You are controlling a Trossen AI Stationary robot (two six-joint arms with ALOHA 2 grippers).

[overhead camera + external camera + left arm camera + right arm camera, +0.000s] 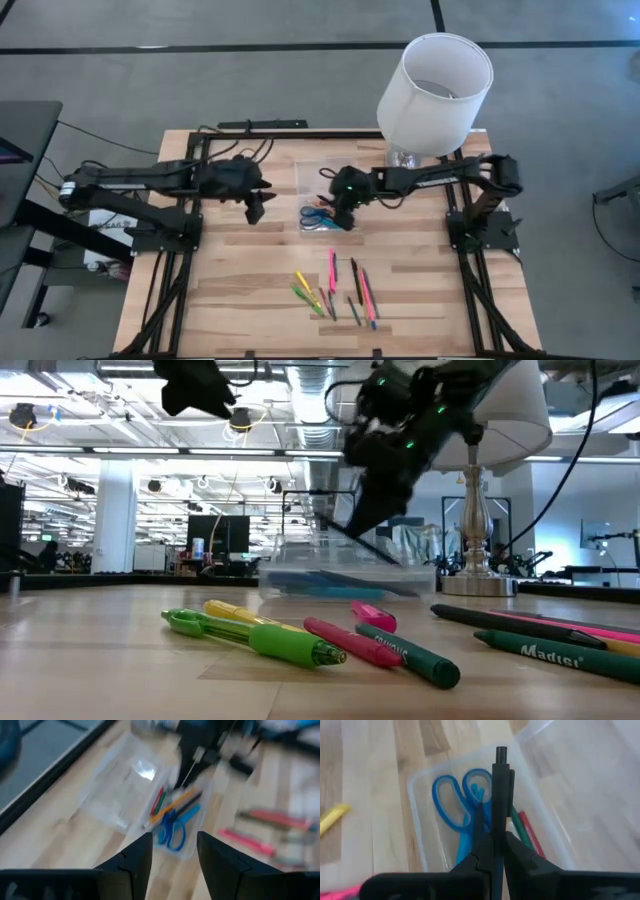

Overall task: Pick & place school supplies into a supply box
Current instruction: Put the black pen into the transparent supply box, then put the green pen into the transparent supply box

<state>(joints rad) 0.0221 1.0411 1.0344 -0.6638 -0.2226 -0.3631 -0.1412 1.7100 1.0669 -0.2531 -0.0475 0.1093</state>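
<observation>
Bare wood between supply box [322,200] and loose pens [335,288] — lampshade [435,92] behind.

My bench is a pale wooden table [250,270] filling the lower middle of the overhead frame, on a black metal frame [165,290] whose rails run down its left and right edges. At the upper right of that frame stands a large white lampshade [435,90], and in the low view its chrome base [478,560] shows at centre right. Grey floor [200,60] spans the top of the overhead frame. At the far left edge I see a dark desk corner [22,140]. In the low view, ceiling lights [120,420] run across the upper left.
</observation>
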